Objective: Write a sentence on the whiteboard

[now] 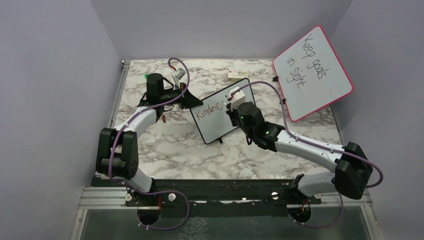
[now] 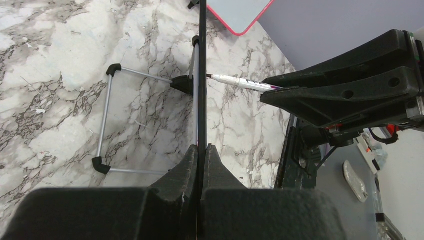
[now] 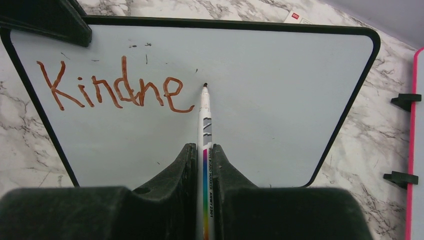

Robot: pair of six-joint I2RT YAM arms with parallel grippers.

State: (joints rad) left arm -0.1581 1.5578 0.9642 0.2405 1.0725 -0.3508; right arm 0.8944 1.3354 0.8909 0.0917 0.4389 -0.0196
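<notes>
The black-framed whiteboard (image 1: 219,126) stands tilted on the marble table, and its face fills the right wrist view (image 3: 270,100). The sentence on it reads "Kindne" (image 3: 115,90) in red-brown letters (image 1: 209,110). My left gripper (image 1: 192,104) is shut on the board's left edge, which runs edge-on up the left wrist view (image 2: 202,75) from between the jaws (image 2: 202,148). My right gripper (image 3: 204,148) is shut on a white marker (image 3: 205,120). The marker's tip sits at the board just right of the "e". From the left wrist, the marker (image 2: 240,82) meets the board's face.
A larger pink-framed board (image 1: 312,72) reading "Keep goals in sight" leans at the back right, its edge and black clips (image 3: 406,100) close to the small board. A small white box (image 1: 235,76) lies behind the small board. A small red piece (image 1: 163,119) lies by the left arm.
</notes>
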